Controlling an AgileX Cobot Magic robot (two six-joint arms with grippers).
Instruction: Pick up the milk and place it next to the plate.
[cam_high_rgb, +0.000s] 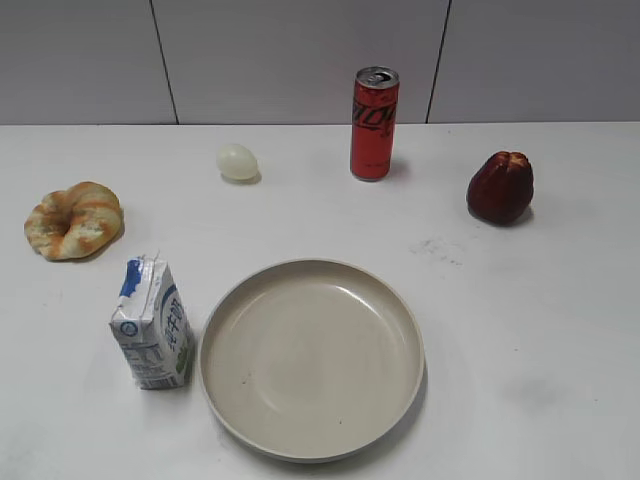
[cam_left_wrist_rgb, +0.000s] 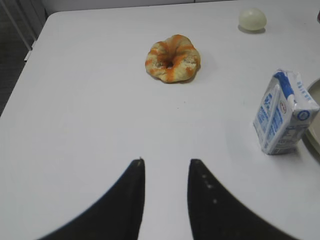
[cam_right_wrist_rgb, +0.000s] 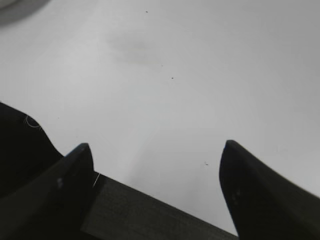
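Milk (cam_high_rgb: 153, 323) upright on white surface (cam_high_rgb: 520, 330), just left of plate (cam_high_rgb: 311, 357), nearly touching its rim. Left claw (cam_left_wrist_rgb: 166, 169) narrowly parted, holding nothing, well short of milk. Right claw (cam_right_wrist_rgb: 157, 152) spread wide, empty, over bare surface.

- A red soda can (cam_high_rgb: 374, 123) stands upright at the table's (cam_high_rgb: 520, 330) far edge.
- A pale egg (cam_high_rgb: 237, 161) lies left of it.
- A glazed, orange-streaked pastry ring (cam_high_rgb: 74, 220) sits far left.
- A dark red fruit (cam_high_rgb: 500, 187) sits far right.
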